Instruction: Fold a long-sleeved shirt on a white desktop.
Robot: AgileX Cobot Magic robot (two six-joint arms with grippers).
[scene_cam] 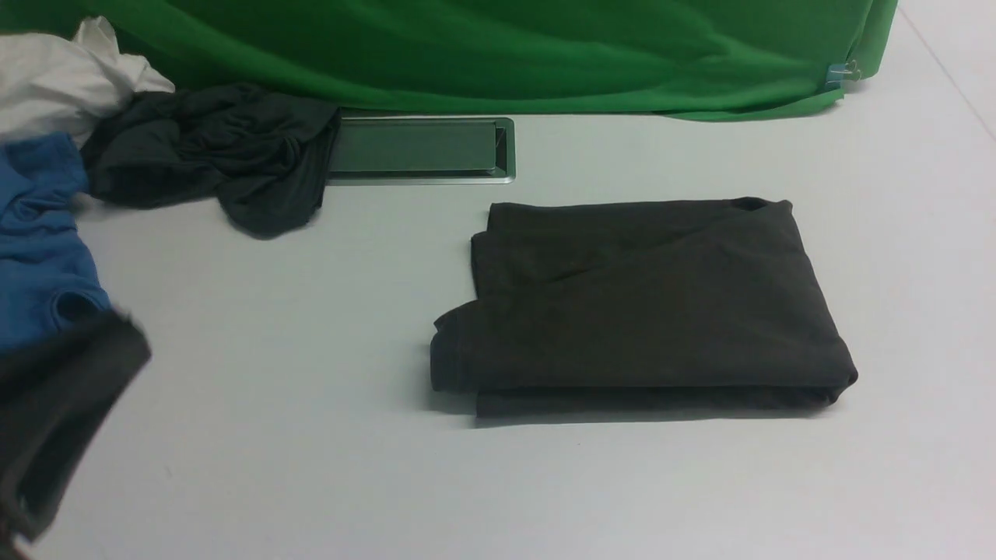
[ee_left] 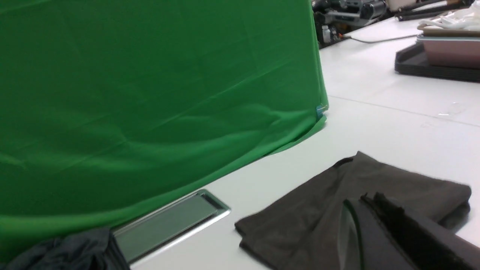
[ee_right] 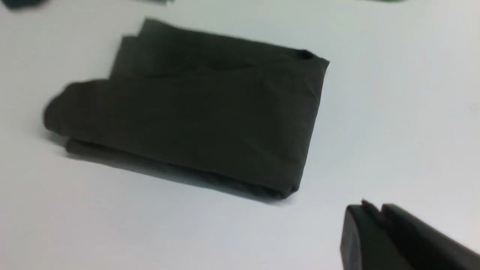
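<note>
The long-sleeved shirt [scene_cam: 646, 295] lies folded into a thick dark rectangle on the white desktop [scene_cam: 311, 467], right of centre. It lies flat with its layered edges facing left. My left gripper [scene_cam: 117, 350] shows as a blurred dark shape at the lower left edge of the front view, well apart from the shirt. In the left wrist view that gripper [ee_left: 369, 198] is shut and empty, with the shirt [ee_left: 300, 221] behind it. My right gripper [ee_right: 369, 208] is shut with nothing in it, off the shirt's [ee_right: 210, 120] near right corner, above bare desktop [ee_right: 393, 112]. The front view does not show it.
A crumpled dark grey-teal garment [scene_cam: 210, 155], a blue shirt [scene_cam: 39, 233] and a white cloth [scene_cam: 54, 78] are piled at the far left. A grey metal-framed hatch [scene_cam: 420, 149] sits before the green backdrop [scene_cam: 506, 54]. Trays [ee_left: 442, 56] stand on a farther table.
</note>
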